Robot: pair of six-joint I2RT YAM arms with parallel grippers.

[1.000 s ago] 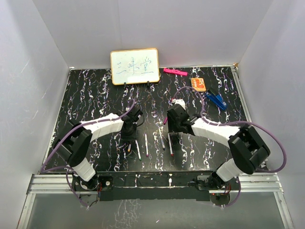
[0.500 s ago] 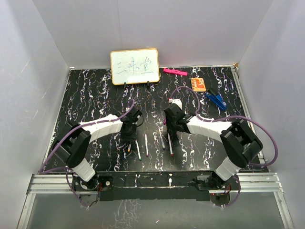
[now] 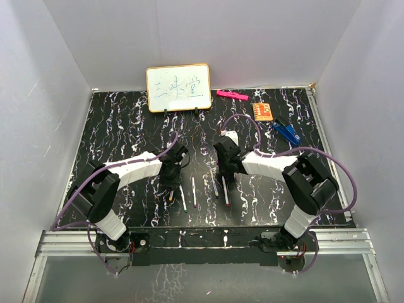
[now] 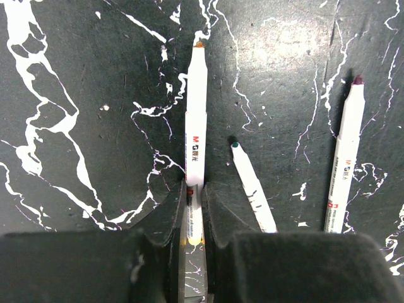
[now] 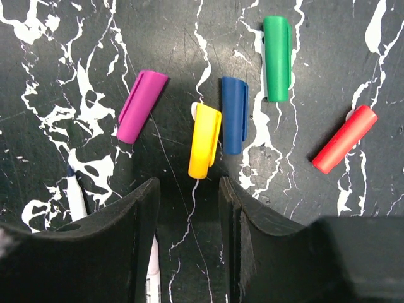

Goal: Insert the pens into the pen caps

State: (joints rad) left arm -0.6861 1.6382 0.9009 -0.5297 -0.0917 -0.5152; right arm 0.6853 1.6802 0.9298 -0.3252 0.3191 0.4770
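1. Jaws of your left gripper (image 4: pixel 195 218): narrow, closed on the rear of the orange-tipped pen (image 4: pixel 196 120). The pen points straight ahead of the gripper, low over the table (image 4: pixel 76 76).
2. Jaws of your right gripper (image 5: pixel 188 208): wide apart, holding nothing. The yellow cap (image 5: pixel 205 140) lies just ahead of the gap, slightly tilted.
3. Other pens: the green-tipped pen (image 4: pixel 252 186) lies just beside the held one, and the purple-tipped pen (image 4: pixel 344 158) farther right. A blue-tipped pen (image 5: pixel 76 196) shows at the lower left of the right wrist view.
4. Other caps:
   - The purple cap (image 5: pixel 142 105) lies left of the yellow one.
   - The blue cap (image 5: pixel 233 115) lies close on its right; you cannot tell whether the two touch.
   - The green cap (image 5: pixel 276 58) lies beyond.
   - The red cap (image 5: pixel 344 139) lies well apart to the right.
5. Step in hand, by judgement: pick up the yellow cap for the held pen.
   - Centre the gap on the cap.
   - Turn your wrist to match its tilt.
   - Close across its short width, low on the table.
   - Leave its open end clear of the pads; which end is open cannot be told from here.
6. Hazard, by judgement: the finger nearest the blue cap may nudge it, so descend straight down.
7. Surroundings, far edge of the table, well apart from the work: whiteboard (image 3: pixel 178 88), pink marker (image 3: pixel 231 95), orange card (image 3: pixel 262 111), blue clip (image 3: pixel 287 131).
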